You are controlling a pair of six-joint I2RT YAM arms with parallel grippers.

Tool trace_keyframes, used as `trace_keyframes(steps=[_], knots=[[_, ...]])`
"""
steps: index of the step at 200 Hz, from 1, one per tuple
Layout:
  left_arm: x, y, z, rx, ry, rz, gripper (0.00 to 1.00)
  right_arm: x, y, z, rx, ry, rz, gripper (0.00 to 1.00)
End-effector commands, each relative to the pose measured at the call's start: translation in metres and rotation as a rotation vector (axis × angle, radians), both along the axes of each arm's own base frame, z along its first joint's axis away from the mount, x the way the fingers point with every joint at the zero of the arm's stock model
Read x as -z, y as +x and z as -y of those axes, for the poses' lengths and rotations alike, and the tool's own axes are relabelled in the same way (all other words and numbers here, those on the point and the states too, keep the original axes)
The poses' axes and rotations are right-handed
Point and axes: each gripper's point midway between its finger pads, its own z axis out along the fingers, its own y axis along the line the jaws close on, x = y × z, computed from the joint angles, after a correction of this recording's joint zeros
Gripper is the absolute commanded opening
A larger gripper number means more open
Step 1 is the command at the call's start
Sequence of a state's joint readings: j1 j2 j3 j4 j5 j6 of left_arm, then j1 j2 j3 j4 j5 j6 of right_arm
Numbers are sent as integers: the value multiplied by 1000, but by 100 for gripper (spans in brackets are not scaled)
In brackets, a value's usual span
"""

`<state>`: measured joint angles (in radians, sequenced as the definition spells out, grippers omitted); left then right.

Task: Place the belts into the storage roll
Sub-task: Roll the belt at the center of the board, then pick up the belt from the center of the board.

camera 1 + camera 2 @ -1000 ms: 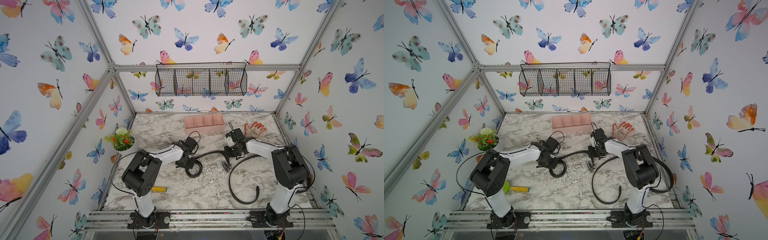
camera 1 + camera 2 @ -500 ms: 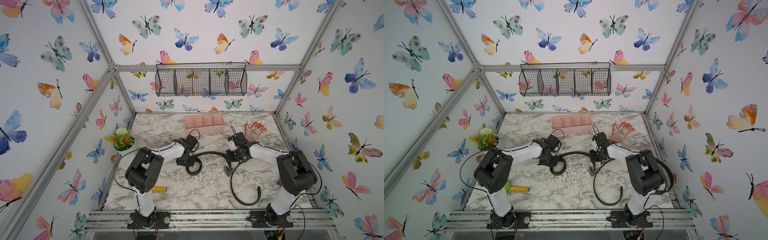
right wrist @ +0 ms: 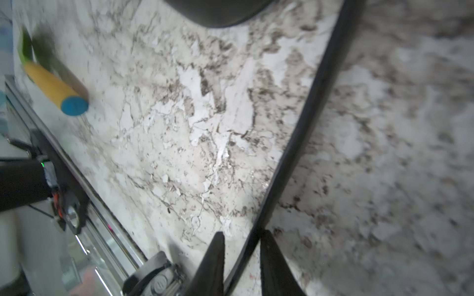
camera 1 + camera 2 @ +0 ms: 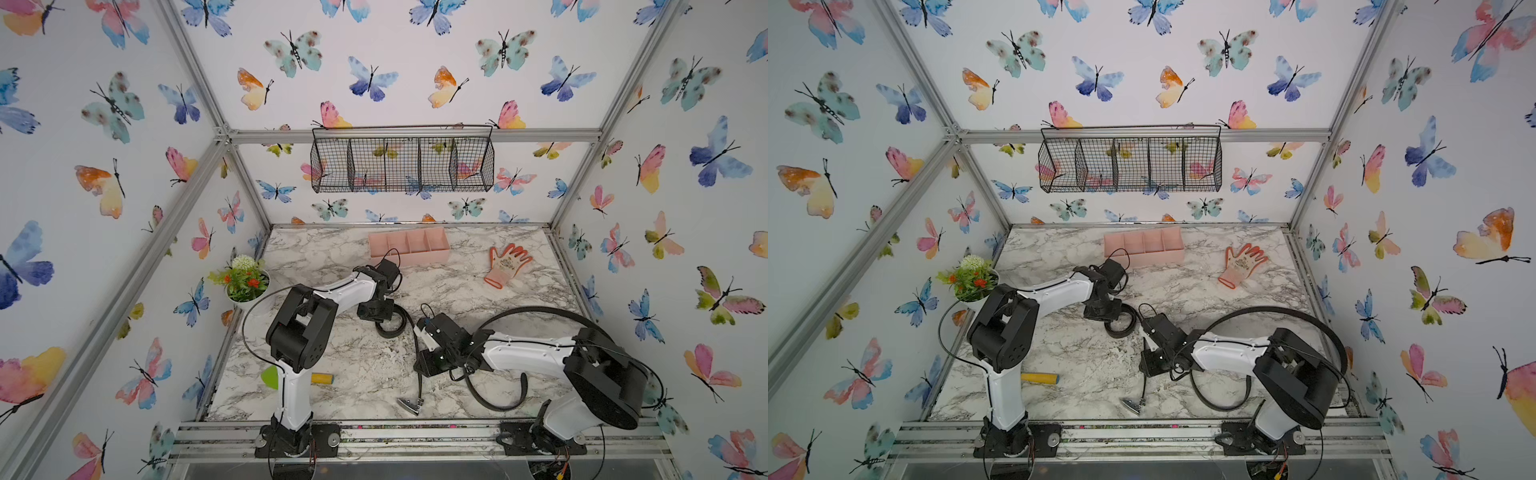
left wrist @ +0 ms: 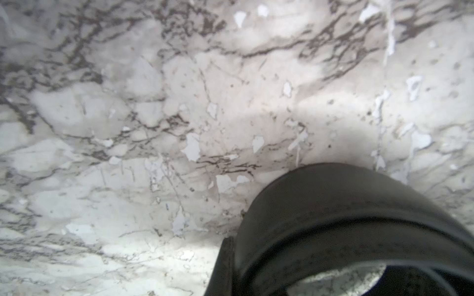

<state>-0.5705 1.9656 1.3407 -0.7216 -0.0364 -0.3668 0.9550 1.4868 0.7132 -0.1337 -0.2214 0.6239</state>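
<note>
While the right claw [image 3: 243,233] stands with jaws parted, the buckled belt [image 3: 307,115] runs edge-on between its fingers [image 3: 215,256], buckle [image 4: 409,406] just past it. Same belt's coiled end sits against the left claw [image 4: 384,319]; clamped or loose, cannot tell. Second belt [image 4: 524,384] arcs behind right claw. Storage roll [image 4: 409,249] well beyond left claw, both belts outside it

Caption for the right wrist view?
Open right gripper straddles a belt on the marble table; yellow tool beyond.
</note>
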Motion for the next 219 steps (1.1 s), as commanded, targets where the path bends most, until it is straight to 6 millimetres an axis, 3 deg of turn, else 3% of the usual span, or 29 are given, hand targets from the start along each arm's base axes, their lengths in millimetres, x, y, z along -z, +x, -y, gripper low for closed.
trace_keyframes(steps=[1,30,46,60,96,120,168,177,219], knots=[[20,-14,-15,-3,70,-62,0,-38,34,5,35,19,192,57],[23,-18,-16,-2,79,-72,0,-53,76,12,43,37,257,71],[25,-21,-14,-3,72,-78,0,-55,99,8,37,24,272,72],[16,-20,-11,-9,50,-55,0,-52,118,3,27,9,276,73],[14,-19,-9,-10,44,-54,0,-41,140,-22,-54,27,260,77],[13,-17,-6,-14,28,-50,0,-25,145,-30,-76,18,226,79],[15,-15,8,-50,-56,-45,0,-4,129,-43,-64,96,75,80],[14,-14,9,-69,-69,-38,0,-3,126,-42,-41,104,50,84],[11,-16,13,-156,-94,-9,0,-11,108,-39,51,180,-50,81]])
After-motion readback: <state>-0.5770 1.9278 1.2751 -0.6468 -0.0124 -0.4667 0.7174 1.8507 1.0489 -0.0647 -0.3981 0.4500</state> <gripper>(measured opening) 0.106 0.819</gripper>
